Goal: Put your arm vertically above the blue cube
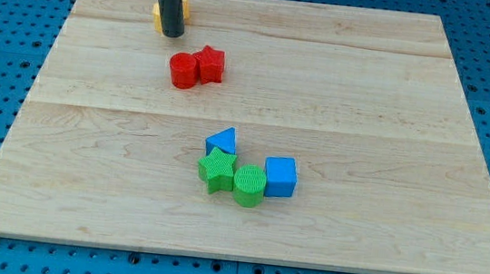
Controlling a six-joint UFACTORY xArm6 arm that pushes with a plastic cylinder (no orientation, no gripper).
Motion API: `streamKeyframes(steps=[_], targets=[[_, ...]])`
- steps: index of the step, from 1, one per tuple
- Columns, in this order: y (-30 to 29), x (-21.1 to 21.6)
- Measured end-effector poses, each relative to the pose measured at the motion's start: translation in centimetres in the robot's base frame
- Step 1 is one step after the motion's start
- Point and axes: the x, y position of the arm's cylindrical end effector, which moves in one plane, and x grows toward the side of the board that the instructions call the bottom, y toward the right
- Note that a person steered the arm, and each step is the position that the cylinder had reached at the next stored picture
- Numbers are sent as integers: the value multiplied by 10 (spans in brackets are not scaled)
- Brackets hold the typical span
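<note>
Just blue cube [280, 176], upright, beside green cylinder [249, 186]

The blue cube [281, 176] sat flat on the wooden board, right of the view's centre and toward the view's bottom. It showed 3 faces: a lighter top and 2 darker sides, turned slightly askew to the board's edges. Its left side touched a green cylinder [249, 186]. It stood upright, with nothing resting on it.
</note>
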Motion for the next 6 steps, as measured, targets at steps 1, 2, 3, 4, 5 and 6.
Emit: streamKeyframes(steps=[1,2,3,4,5,6], targets=[[57,-1],[113,6],[177,7],[276,36],[304,111],[205,136]])
